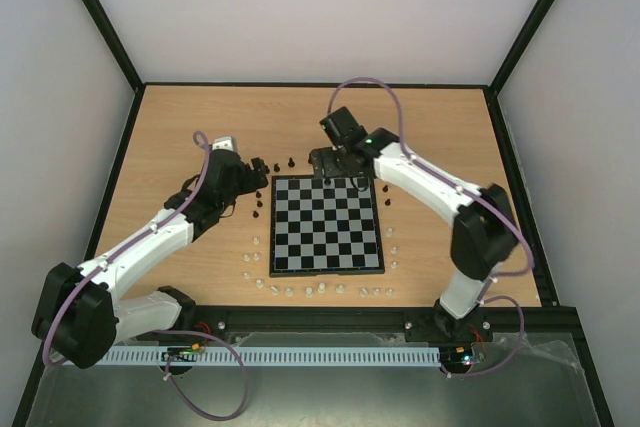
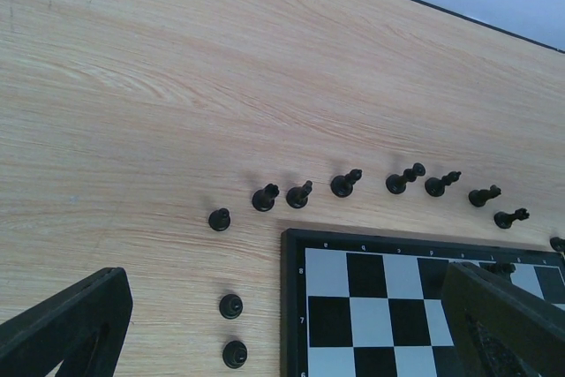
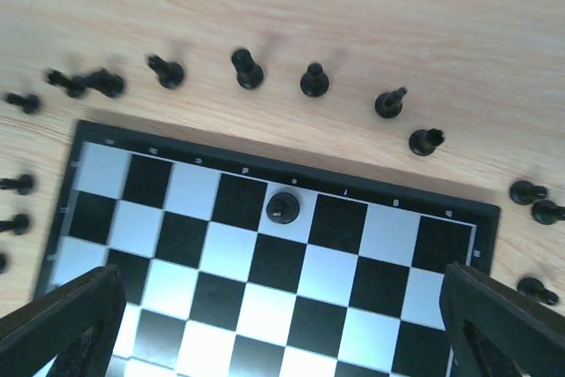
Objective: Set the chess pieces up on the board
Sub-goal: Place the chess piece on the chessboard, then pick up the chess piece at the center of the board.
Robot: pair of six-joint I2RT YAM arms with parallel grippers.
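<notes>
The right gripper (image 3: 282, 328) hung over the far edge of the board (image 3: 221, 253), its two fingers (image 3: 66, 324) spread wide apart and holding nothing. Between and beyond them one black piece (image 3: 282, 207) stood upright on a pale square in the row next to the far border. The rest of the chess pieces (image 3: 248, 71) waited on the wooden table (image 1: 200, 117), strung along the far border and down both sides. Pale pieces (image 1: 290, 290) ringed the near side.

The left gripper (image 2: 291, 328) hovered off the board's far-left corner, likewise wide open and empty.

To my eye the placing was done, and the care lay in leaving. The right arm would do best to rise straight up with its fingers kept apart, so neither brushes the standing piece. Next it could reach for the nearest upright piece, close low on its body, and set it centred in its square.
</notes>
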